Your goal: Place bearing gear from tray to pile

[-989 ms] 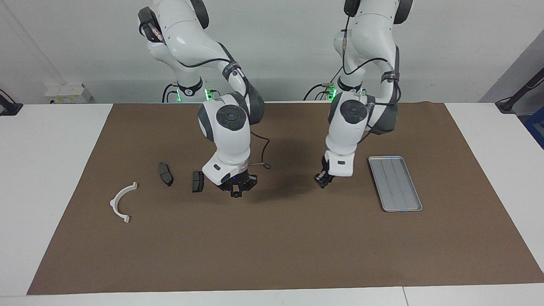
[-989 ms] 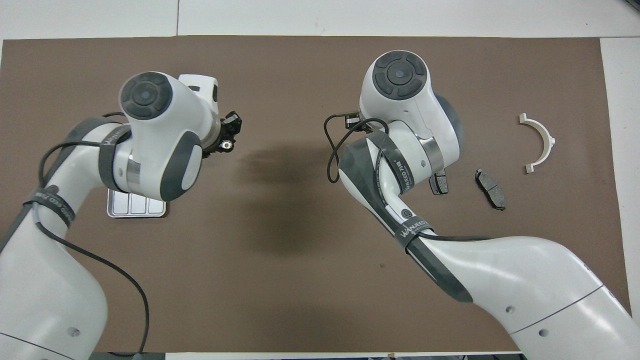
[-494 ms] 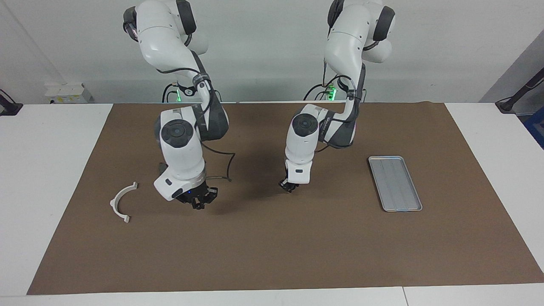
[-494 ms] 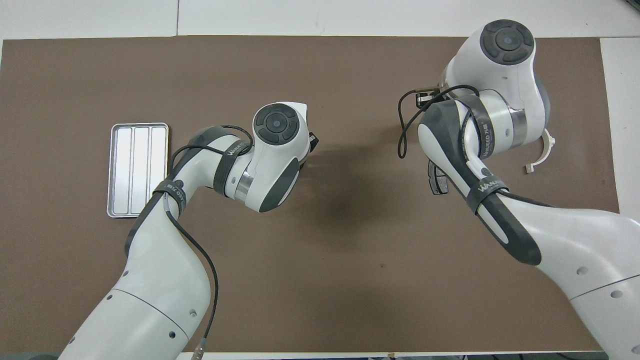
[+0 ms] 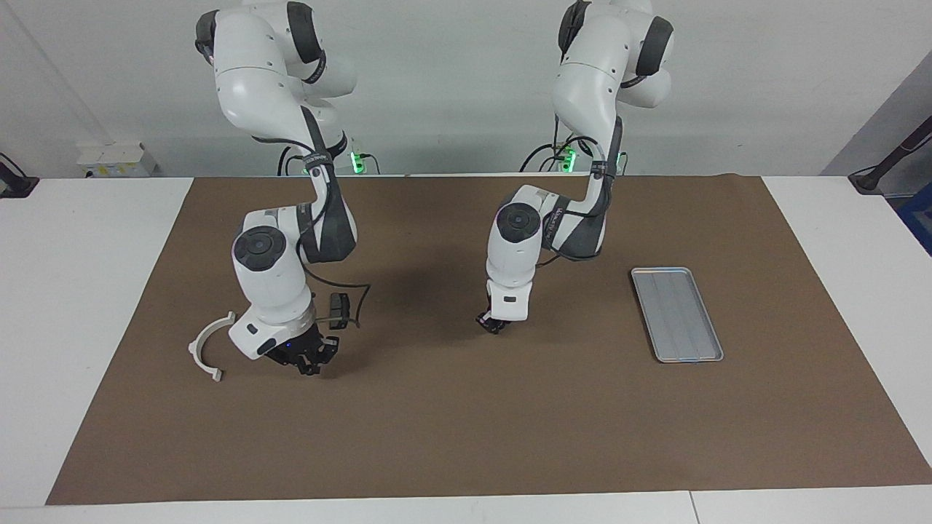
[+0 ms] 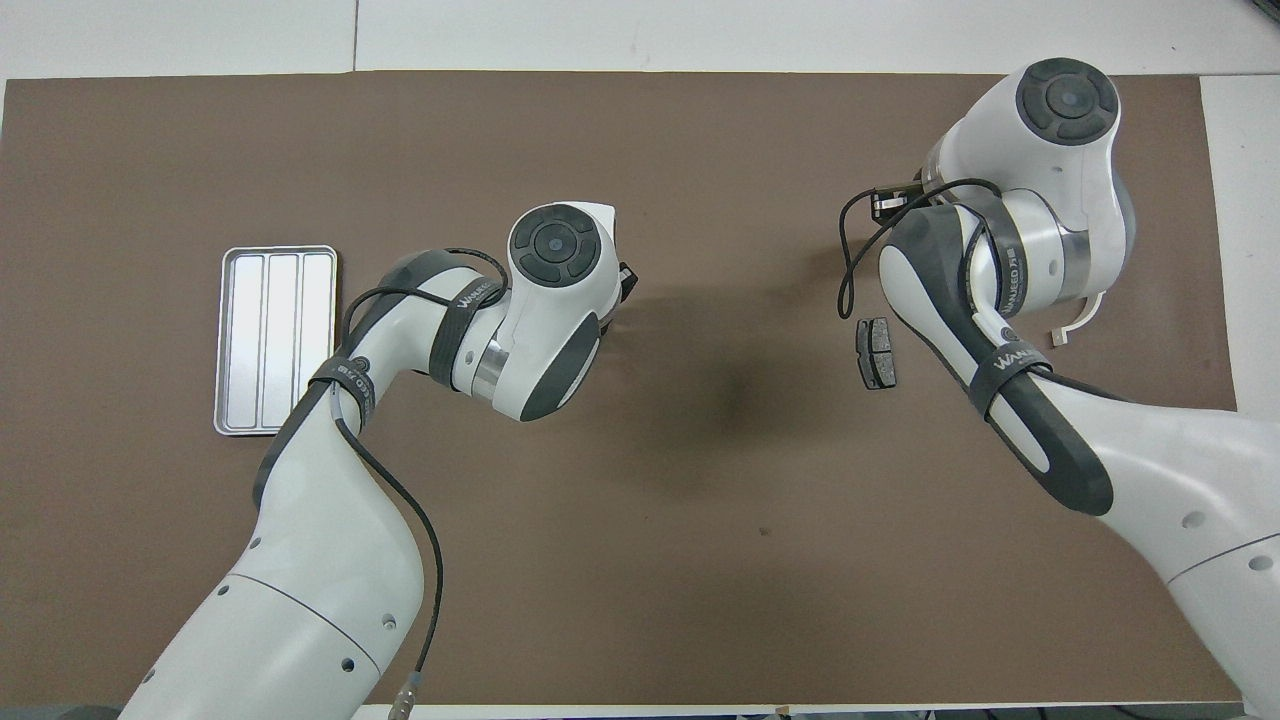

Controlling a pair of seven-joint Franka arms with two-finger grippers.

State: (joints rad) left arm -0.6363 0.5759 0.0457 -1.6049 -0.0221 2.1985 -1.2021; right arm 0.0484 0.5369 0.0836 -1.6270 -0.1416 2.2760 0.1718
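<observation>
Brown mat [image 5: 466, 437]: covers most of the table, fills the middle of the frame.
Tray [image 5: 677, 314]: silver-grey, ridged, mid-height at the left arm's end; looks bare in both views.
White arc [image 5: 207, 346]: part of the pile, lower part of the frame at the right arm's end.
Dark pad [image 6: 876, 352]: flat on the mat beside the right arm; the second pad is hidden.
Right gripper [image 5: 306, 362]: low over the mat between arc and pad, tips slightly apart, likely closed on something not made out.
Left gripper [image 5: 494, 324]: low at frame centre, between tray and pile; spread of its tips cannot be told.
Bearing gear: not made out anywhere; likely carried by the left gripper.
Progress: pickup apparently done; remaining travel and set-down at the pile are left.
</observation>
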